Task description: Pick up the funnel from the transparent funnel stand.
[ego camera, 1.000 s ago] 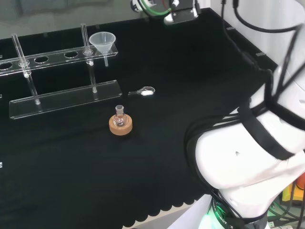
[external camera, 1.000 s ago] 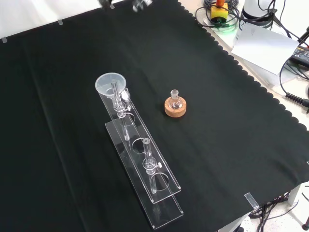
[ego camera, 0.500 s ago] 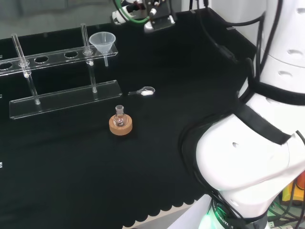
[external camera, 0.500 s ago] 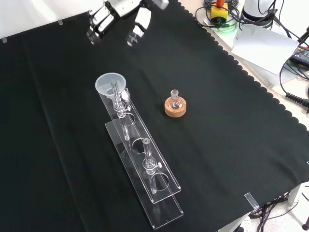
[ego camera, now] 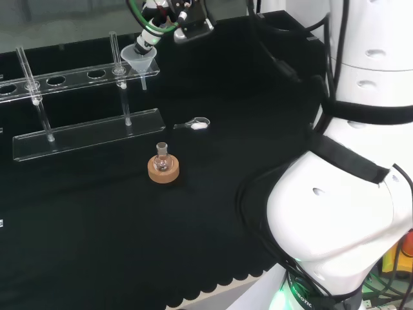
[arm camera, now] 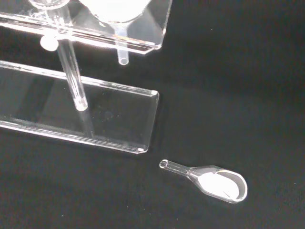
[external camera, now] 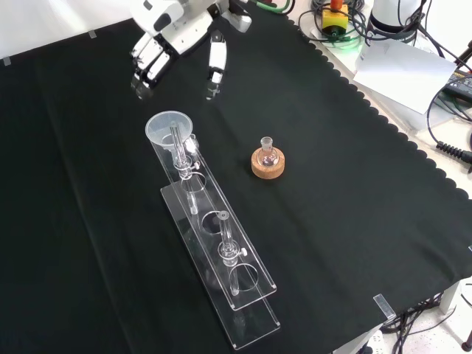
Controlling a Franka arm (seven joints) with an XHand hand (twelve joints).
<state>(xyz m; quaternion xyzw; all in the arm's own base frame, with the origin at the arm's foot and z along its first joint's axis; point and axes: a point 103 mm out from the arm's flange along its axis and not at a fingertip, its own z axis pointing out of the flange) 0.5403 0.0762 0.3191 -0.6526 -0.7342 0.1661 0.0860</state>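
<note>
Robot hand [external camera: 177,37] nearing the clear plastic funnel [external camera: 169,130], fingers spread and empty.
Best lifting it straight up, clearing the transparent acrylic stand [external camera: 221,258].

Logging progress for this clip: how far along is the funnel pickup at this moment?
Done: nothing is lifted; the funnel sits in the end hole of the transparent funnel stand. In hand: the robot hand hangs beyond that end of the stand with fingers straight, apart from the funnel. Left: close in, grip the funnel and lift it out. The small scoop and the flask on its cork ring lie untouched.
</note>
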